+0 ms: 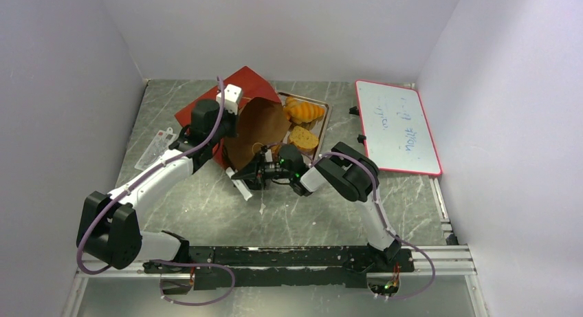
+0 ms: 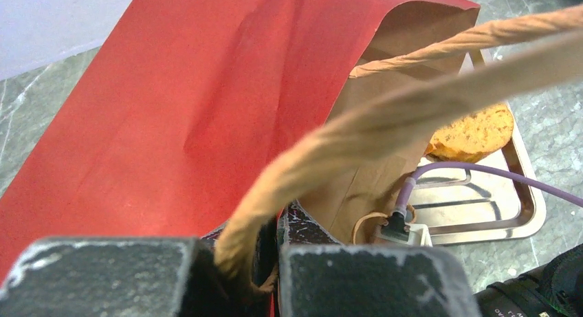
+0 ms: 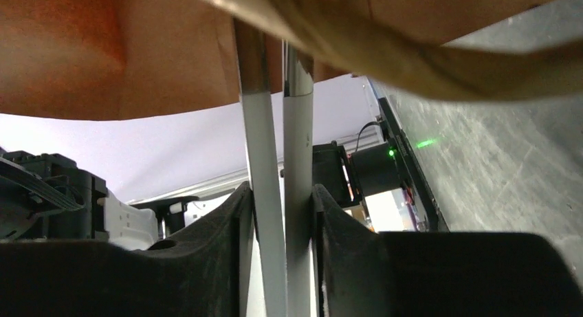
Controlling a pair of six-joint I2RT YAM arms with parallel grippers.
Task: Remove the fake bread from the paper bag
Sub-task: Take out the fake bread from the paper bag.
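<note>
Grey table (image 1: 206,207), far edge: the paper bag (image 1: 258,128) opens toward the right pincer (image 3: 282,207), which squeezes tongs (image 3: 299,145) at its mouth. The left pincer (image 2: 271,262) pinches the bag's handle (image 2: 357,124). The fake bread (image 1: 304,112) sits on the tray (image 1: 326,115) just behind.

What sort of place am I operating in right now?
Probably a robot test cell, not a real kitchen: plain white walls box in a marbled table, with a whiteboard and toy bread on a metal tray.

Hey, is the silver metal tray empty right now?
No, several glossy golden-orange toy pastries lie on the rectangular silver metal tray, beside the open mouth of the rust-red paper bag.
</note>
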